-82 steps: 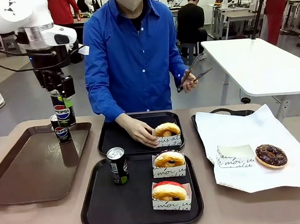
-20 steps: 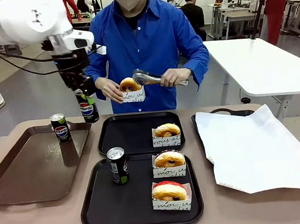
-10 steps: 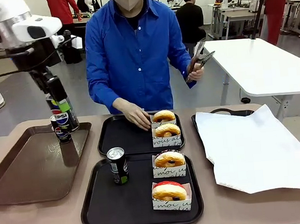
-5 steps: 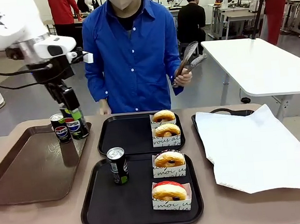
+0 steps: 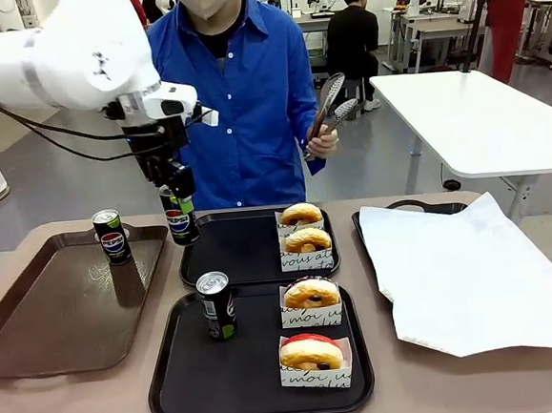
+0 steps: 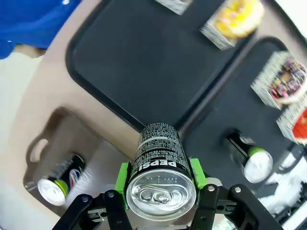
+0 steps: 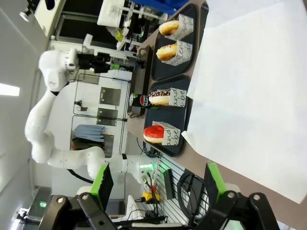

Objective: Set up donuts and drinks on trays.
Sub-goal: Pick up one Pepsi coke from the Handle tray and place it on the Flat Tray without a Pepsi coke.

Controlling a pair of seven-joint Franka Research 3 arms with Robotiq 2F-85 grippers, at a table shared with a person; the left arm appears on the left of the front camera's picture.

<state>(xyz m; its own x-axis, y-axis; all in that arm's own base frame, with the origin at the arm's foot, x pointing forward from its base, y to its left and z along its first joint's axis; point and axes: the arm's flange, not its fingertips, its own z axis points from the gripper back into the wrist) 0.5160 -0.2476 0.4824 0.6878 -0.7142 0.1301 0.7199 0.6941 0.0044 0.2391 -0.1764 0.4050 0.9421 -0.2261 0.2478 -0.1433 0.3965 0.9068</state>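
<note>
Pepsi can (image 5: 181,223) clamped upright in the left gripper (image 5: 173,192), hanging right at the far black tray (image 5: 233,264)'s left rim. Open tray floor just to the right and below. Right gripper (image 7: 158,186) spread wide, holding nothing.

A light brown, smooth-topped table (image 5: 91,412) carries everything. Directly on it lie a long brown plastic tray (image 5: 37,330) at the left, two nearly square black plastic trays with raised rims, the near one (image 5: 175,387) and the far one (image 5: 232,258) edge to edge in the middle, and at the right a large crumpled white paper sheet (image 5: 473,277) spread over another dark tray (image 5: 419,206).
</note>
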